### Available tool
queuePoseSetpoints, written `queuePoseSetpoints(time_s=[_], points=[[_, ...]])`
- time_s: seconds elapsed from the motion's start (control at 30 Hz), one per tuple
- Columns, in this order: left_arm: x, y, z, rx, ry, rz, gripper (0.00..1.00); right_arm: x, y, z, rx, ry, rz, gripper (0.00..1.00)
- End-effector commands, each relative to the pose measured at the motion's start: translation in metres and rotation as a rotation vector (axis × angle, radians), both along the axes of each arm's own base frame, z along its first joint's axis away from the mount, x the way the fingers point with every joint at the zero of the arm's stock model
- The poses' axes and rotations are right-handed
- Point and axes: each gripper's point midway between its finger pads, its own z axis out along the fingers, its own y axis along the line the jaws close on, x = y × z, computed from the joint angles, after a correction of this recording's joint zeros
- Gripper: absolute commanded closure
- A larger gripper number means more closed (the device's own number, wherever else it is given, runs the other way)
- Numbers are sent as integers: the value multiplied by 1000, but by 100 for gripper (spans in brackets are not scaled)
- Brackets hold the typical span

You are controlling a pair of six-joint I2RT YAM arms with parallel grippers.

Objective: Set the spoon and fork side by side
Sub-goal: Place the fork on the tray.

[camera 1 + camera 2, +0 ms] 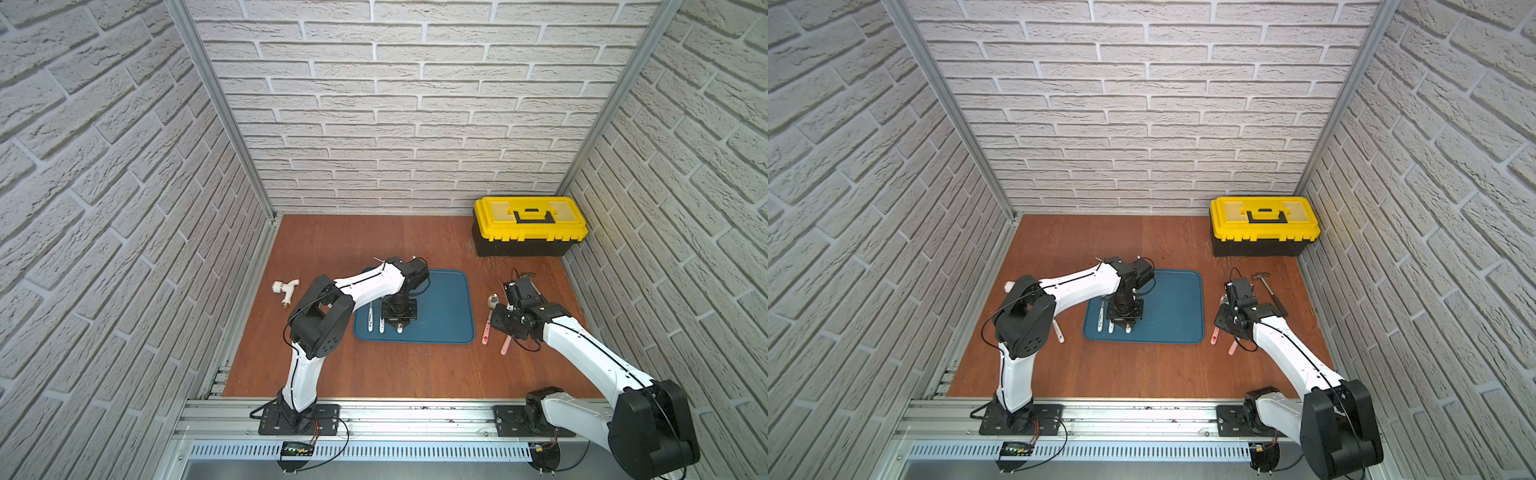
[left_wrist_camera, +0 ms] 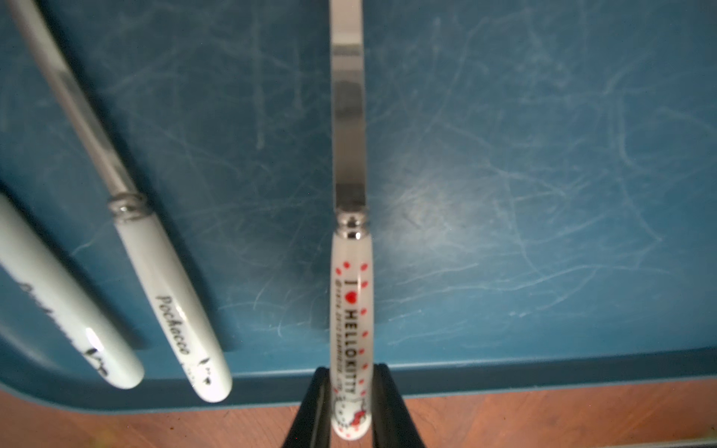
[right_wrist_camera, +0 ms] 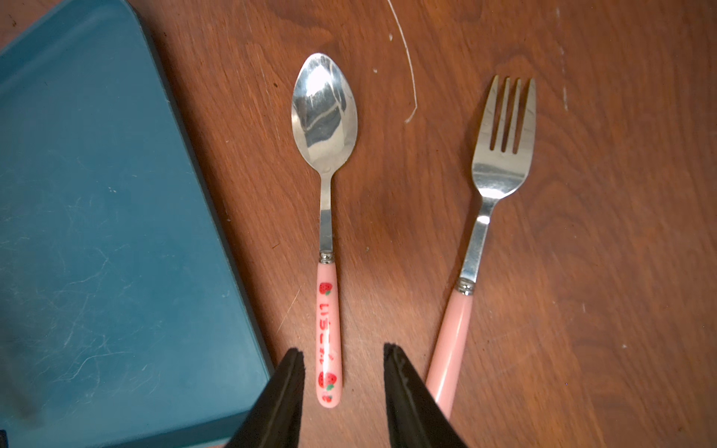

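Left gripper [image 2: 351, 368] clenched on white Hello Kitty utensil [image 2: 351, 310] at blue tray [image 2: 543, 368] edge | right gripper [image 3: 342, 349] released, jaws apart on both sides of pink spoon [image 3: 326, 217] handle | pink spoon lies on wooden table [image 3: 601, 271] between blue tray and pink fork [image 3: 481, 240], not touching either

Left arm [image 1: 365, 286] and right arm [image 1: 590, 345], same build: glossy white tapered link shells, matte black blocky joint housings, and a cluster of small round holes in the left elbow cover [image 1: 329, 343]. Thin black cable [image 1: 293, 378] runs along each white shell and loops free at the joints. Red and black wires [image 1: 316, 430] come out by the flat black base plates [image 1: 330, 417], which have silver screw heads. In the wrist views the fingers [image 3: 279, 395] are black and wedge-shaped, with smooth inner faces narrowing to the tips.
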Motion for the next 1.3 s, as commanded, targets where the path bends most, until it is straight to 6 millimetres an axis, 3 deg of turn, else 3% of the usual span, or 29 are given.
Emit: queuePoseSetpoints(time_s=[0.0,0.77,1.27], points=[[4,-6,2,-2,-5,-8,81,-1,-2,-1,1,-15,8,60],[-10,-8,-19,21,41,45,80,-6,-3,-4,16,-11,-1,60],[-12,-9,-24,18,57,48,73,-10,-4,-6,18,-11,-1,60]])
